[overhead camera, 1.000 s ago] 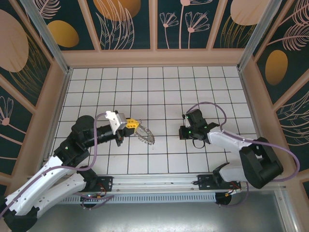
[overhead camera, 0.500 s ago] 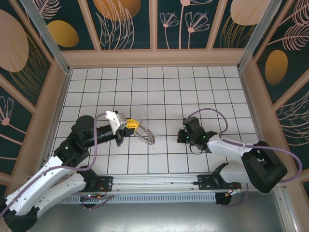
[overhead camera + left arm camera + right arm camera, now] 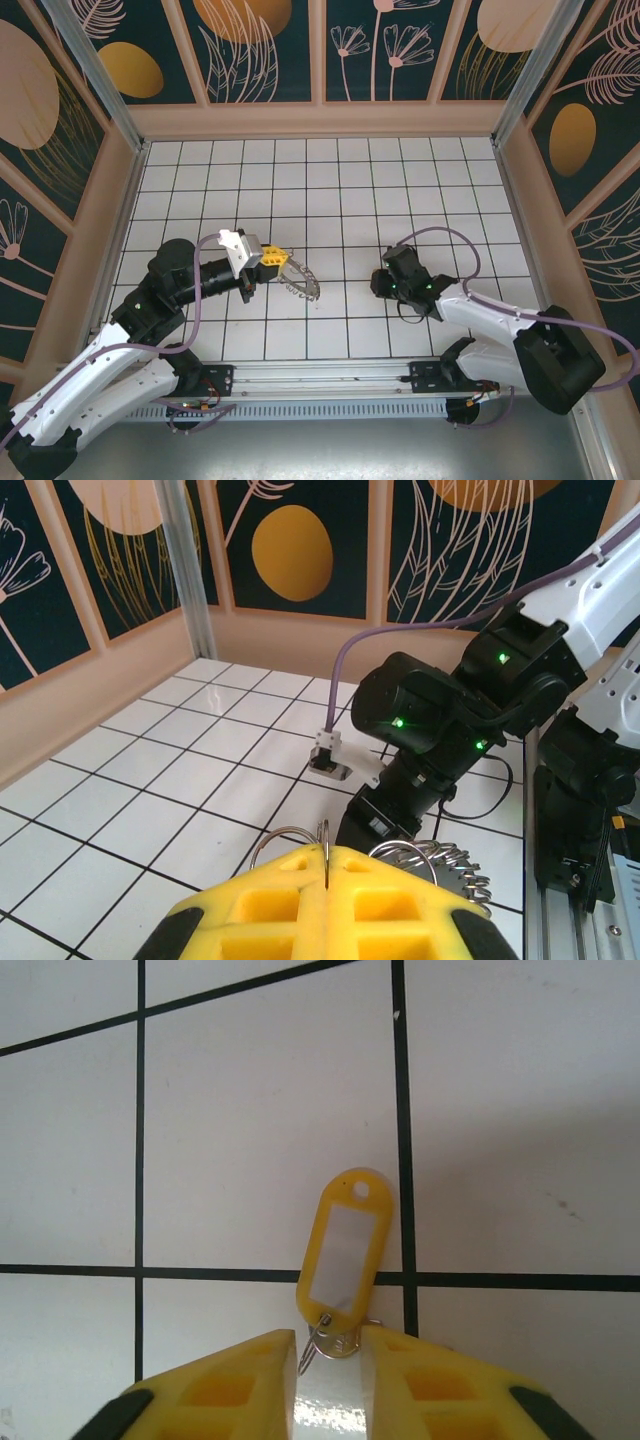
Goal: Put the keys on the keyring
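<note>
My left gripper [image 3: 272,257] hangs above the floor, its yellow fingers [image 3: 390,880] shut on a thin wire loop of the keyring [image 3: 300,281]. The ring's grey jagged coil [image 3: 455,862] sticks out to the right of the fingers. The keys [image 3: 343,1255] lie flat on the white tiles: a yellow tag with a white label, with a small split ring and a bit of silvery metal at its near end. My right gripper [image 3: 330,1338] points down at a slant over that end. Its jaws stand apart, with the split ring and metal piece in the gap. In the top view the right gripper [image 3: 386,284] covers the keys.
The right arm's black wrist and cable [image 3: 440,720] sit close in front of the left gripper, about two tiles away. Peach walls [image 3: 320,118] ring the tiled floor. The arm bases and a metal rail [image 3: 330,378] run along the near edge.
The right wrist has shifted slightly nearer, and its jaws have parted from shut. The left arm and keyring have not moved.
</note>
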